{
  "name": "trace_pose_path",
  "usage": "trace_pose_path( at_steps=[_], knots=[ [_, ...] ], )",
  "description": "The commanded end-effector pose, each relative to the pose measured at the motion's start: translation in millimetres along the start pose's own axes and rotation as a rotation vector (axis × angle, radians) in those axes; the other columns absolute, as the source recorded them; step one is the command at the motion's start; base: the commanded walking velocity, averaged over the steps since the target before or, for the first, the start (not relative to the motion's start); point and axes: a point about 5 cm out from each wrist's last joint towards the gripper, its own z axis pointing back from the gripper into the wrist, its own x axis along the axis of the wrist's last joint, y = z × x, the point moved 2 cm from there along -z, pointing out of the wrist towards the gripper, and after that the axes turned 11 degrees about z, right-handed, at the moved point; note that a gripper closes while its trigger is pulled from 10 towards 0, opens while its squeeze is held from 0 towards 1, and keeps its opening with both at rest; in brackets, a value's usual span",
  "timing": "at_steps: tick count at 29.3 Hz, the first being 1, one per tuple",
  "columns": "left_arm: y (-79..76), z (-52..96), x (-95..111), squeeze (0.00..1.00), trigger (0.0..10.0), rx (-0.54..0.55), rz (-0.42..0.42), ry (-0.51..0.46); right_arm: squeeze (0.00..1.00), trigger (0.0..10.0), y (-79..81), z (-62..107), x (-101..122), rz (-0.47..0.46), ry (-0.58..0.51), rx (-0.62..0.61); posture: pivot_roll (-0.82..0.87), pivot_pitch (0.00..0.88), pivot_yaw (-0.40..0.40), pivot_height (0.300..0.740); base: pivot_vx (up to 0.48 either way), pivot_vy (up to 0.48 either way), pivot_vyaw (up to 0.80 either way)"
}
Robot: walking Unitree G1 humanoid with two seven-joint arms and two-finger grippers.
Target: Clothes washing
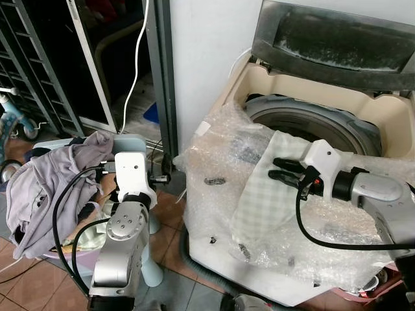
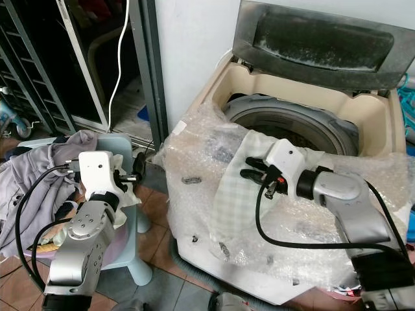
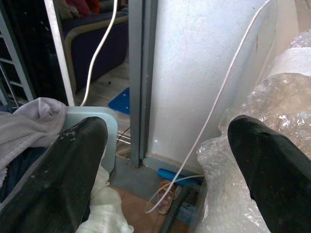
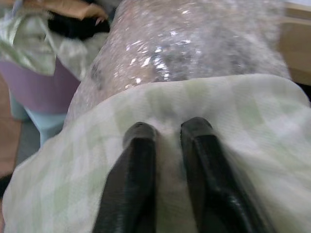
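One washing machine [image 1: 305, 123], one checked cloth [image 1: 266, 188], one clothes pile [image 1: 48, 181]. Right gripper [image 4: 167, 133] is nearly closed, over the cloth; left gripper [image 3: 167, 141] gapes wide, holding nothing.

- Pale green checked cloth [image 1: 259, 194] draped over the bubble-wrapped front rim of the washing machine [image 1: 363, 136], lid raised
- Grey clothes [image 1: 45, 181] heaped in a basket beside the machine
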Motion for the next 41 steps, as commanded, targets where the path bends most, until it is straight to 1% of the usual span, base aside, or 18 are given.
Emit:
trace_pose_path(
  at_steps=[1,3,9,12,13,14,16,17,19,20,23,25,26,29,30,31,32,41],
  knots=[
    [-1.5,0.7,2.5,0.0,10.0,-0.006,-0.005,-0.004,0.0,0.0,-0.3,-0.6,-1.3,0.029,0.02,0.019,-0.04,0.0,-0.013,0.74,0.0,0.0,0.0],
    [-1.5,0.6,2.4,0.0,10.0,-0.005,-0.005,-0.002,0.0,0.0,4.2,-1.1,-5.2,0.081,0.051,0.05,-0.04,0.0,-0.012,0.74,0.0,0.0,0.0],
    [-2.2,0.1,2.2,0.0,10.0,-0.007,-0.005,0.0,0.0,0.0,6.4,-1.2,-8.3,0.142,0.079,0.067,-0.04,0.0,-0.01,0.74,0.0,0.0,0.0],
    [-2.7,-0.3,2.1,0.0,10.0,-0.008,-0.005,0.0,0.0,0.0,-0.7,-1.1,-6.8,0.15,0.068,0.026,-0.04,0.0,-0.012,0.74,0.0,0.0,0.0],
    [-2.9,-0.5,2.1,0.0,10.0,-0.008,-0.004,-0.001,0.0,0.0,-12.2,-1.0,0.2,0.123,0.025,-0.033,-0.04,0.0,-0.013,0.74,0.0,0.0,0.0],
    [-2.9,-0.5,2.1,0.0,10.0,-0.008,-0.004,-0.001,0.0,0.0,-12.2,-1.0,0.2,0.123,0.025,-0.033,-0.04,0.0,-0.013,0.74,0.0,0.0,0.0],
    [-3.2,-1.0,2.2,0.0,10.0,-0.006,-0.003,-0.001,0.0,0.0,-40.3,1.5,17.7,0.029,-0.083,-0.171,-0.04,0.0,-0.013,0.74,0.0,0.0,0.0],
    [-3.2,-1.1,2.2,0.0,10.0,-0.006,-0.003,-0.001,0.0,0.0,-47.9,2.8,22.3,0.007,-0.109,-0.206,-0.04,0.0,-0.013,0.74,0.0,0.0,0.0],
    [-3.0,-1.3,2.2,0.0,10.0,-0.005,-0.003,-0.002,0.0,0.0,-80.3,9.7,39.8,-0.067,-0.204,-0.37,-0.04,0.0,-0.012,0.74,0.0,0.0,0.0],
    [-3.1,-1.7,2.3,0.0,10.0,-0.005,-0.003,-0.003,0.0,0.0,-104.0,16.8,50.8,-0.125,-0.269,-0.5,-0.04,0.0,-0.013,0.74,0.0,0.0,0.0],
    [-3.4,-2.3,2.6,0.0,10.0,-0.006,-0.004,-0.006,0.0,0.0,-134.1,28.6,56.6,-0.205,-0.31,-0.702,-0.04,0.0,-0.013,0.74,0.0,0.0,0.0],
    [-3.6,-2.3,2.5,0.0,10.0,-0.005,-0.004,-0.007,0.0,0.0,-149.9,37.3,52.9,-0.248,-0.291,-0.849,-0.04,0.0,-0.015,0.74,0.0,0.0,0.0],
    [-3.6,-2.3,2.7,0.0,10.0,-0.004,-0.004,-0.008,0.0,0.0,-159.4,45.5,45.6,-0.279,-0.241,-0.97,-0.04,0.0,-0.017,0.74,0.0,0.0,0.0],
    [-3.7,-2.4,2.8,0.0,10.0,-0.003,-0.004,-0.009,0.0,0.0,-165.1,51.1,40.7,-0.3,-0.206,-1.049,-0.04,0.0,-0.017,0.74,0.0,0.0,0.0],
    [-3.7,-2.1,3.0,0.0,10.0,0.0,-0.004,-0.012,1.0,10.0,-162.5,46.7,37.9,-0.286,-0.176,-1.058,-0.03,0.0,-0.022,0.74,0.0,0.0,0.0],
    [-3.5,-1.9,3.2,0.0,10.0,0.003,-0.004,-0.013,1.0,10.0,-153.8,35.0,39.8,-0.246,-0.176,-0.993,-0.03,0.0,-0.022,0.74,0.0,0.0,0.0],
    [-3.4,-1.7,3.2,0.0,10.0,0.004,-0.003,-0.014,1.0,10.0,-150.0,30.7,40.3,-0.239,-0.179,-0.97,-0.03,0.0,-0.023,0.74,0.0,0.0,0.0],
    [-3.4,-3.2,4.2,0.0,10.0,0.026,0.016,-0.024,1.0,10.0,-129.9,10.6,47.5,-0.198,-0.215,-0.903,-0.04,0.0,-0.025,0.74,0.0,0.0,0.0]
  ],
)
